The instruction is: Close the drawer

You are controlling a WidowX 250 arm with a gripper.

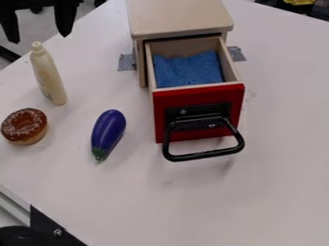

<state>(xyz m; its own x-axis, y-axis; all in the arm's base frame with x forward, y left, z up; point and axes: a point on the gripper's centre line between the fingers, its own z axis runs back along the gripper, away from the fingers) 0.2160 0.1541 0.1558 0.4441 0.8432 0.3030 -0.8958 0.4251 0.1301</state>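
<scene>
The small wooden cabinet's drawer (pixel 199 91) stands open toward the camera, with a red front and a black loop handle (pixel 204 155). Blue cloth-like material (pixel 188 70) lies inside it. At the upper left edge hangs the black gripper (pixel 38 19), two dark fingers pointing down and set wide apart with nothing between them. It is well to the left of the cabinet (pixel 180 17) and touches neither cabinet nor drawer.
Left of the drawer lies a purple toy eggplant (pixel 108 132). Farther left are a chocolate-topped donut (pixel 25 126) and an upright cream bottle (pixel 48 74). Grey tape (pixel 126 62) sits beside the cabinet's base. The white table's (pixel 257 202) edge runs along the lower left.
</scene>
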